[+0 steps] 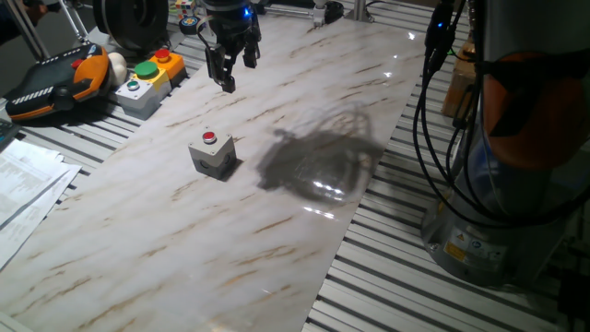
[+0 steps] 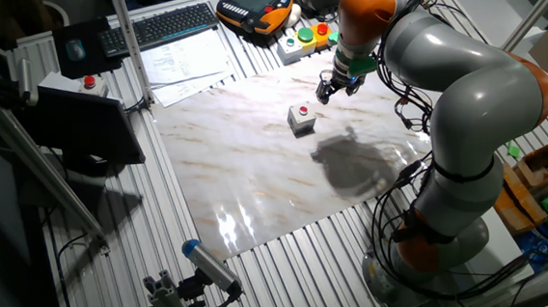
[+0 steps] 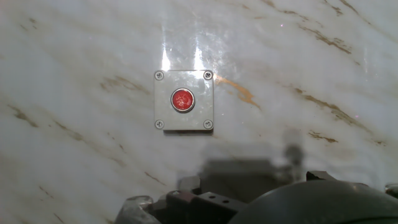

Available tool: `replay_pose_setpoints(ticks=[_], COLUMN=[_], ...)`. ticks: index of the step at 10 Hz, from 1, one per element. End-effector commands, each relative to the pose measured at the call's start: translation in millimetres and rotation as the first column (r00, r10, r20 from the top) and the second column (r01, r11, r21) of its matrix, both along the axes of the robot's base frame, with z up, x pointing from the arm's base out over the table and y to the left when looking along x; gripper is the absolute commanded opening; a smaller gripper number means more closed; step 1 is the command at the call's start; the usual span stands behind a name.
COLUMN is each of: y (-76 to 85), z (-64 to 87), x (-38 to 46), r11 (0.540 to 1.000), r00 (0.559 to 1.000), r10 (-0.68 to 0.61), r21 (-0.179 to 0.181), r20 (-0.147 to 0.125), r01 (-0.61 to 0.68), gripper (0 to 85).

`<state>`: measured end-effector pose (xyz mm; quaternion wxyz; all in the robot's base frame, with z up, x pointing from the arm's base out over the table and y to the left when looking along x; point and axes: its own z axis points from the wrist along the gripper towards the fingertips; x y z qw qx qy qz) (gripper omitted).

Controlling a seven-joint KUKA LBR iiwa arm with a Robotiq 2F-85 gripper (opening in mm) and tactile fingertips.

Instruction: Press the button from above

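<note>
The button (image 1: 209, 138) is small, round and red, set in the top of a grey cube housing (image 1: 214, 159) that stands on the marble board (image 1: 277, 212). In the other fixed view, the button (image 2: 302, 110) sits just left of and below the hand. My gripper (image 1: 239, 77) hangs above the board, behind and to the right of the box, not touching it. A gap shows between its two dark fingers (image 1: 225, 77), and they hold nothing. The gripper (image 2: 330, 89) is also well clear of the box here. The hand view looks straight down on the button (image 3: 182, 99), above frame centre, and dark parts of the gripper show along its bottom edge.
A yellow and grey box with larger green and red buttons (image 1: 147, 78) stands at the board's back left, beside an orange teach pendant (image 1: 55, 85). Papers (image 1: 23, 189) lie off the left edge. Cables (image 1: 433, 111) and the robot base (image 1: 516, 157) stand on the right.
</note>
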<state>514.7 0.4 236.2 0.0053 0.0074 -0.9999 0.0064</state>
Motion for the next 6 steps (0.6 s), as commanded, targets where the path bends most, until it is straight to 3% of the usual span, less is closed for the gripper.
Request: replay_pose_setpoints(ticks=[1, 6], y=[0.6, 3.2], z=[0.2, 2.4], x=[0.2, -0.3], r11=[0.989, 0.99], r00=[0.996, 0.996], r10=[0.038, 0.035], r21=[-0.139, -0.131], r20=[-0.081, -0.084], r01=[-0.049, -0.046], gripper=[0.7, 0.7])
